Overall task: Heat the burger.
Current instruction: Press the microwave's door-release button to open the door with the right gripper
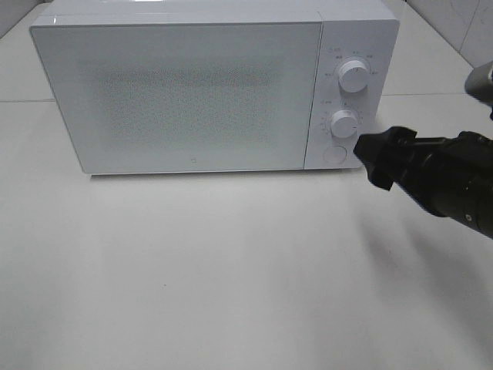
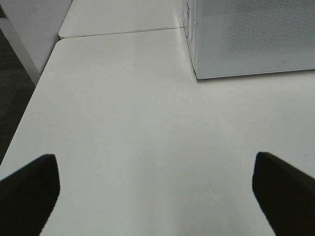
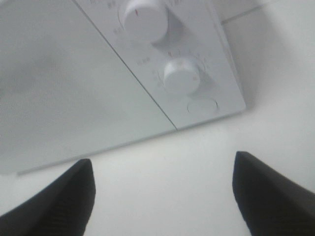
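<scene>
Two pincers, both empty | right gripper [image 1: 370, 156] open, beside round button [image 1: 333, 155] on microwave [image 1: 231, 14] | left gripper [image 2: 157, 196] spread wide | burger unseen, door [image 1: 185, 92] shut | risk: tip knocks lower knob [image 1: 343, 123] if aimed high

microwave [image 1: 216, 85] interior: hidden (door [image 1: 154, 100] shut) | dial labels [image 1: 337, 49]: unreadable

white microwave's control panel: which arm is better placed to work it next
Right. The right black gripper, open, sits just beside the round white button and lower white knob. The left black gripper hangs open over the white table, off the white microwave's other end.
</scene>
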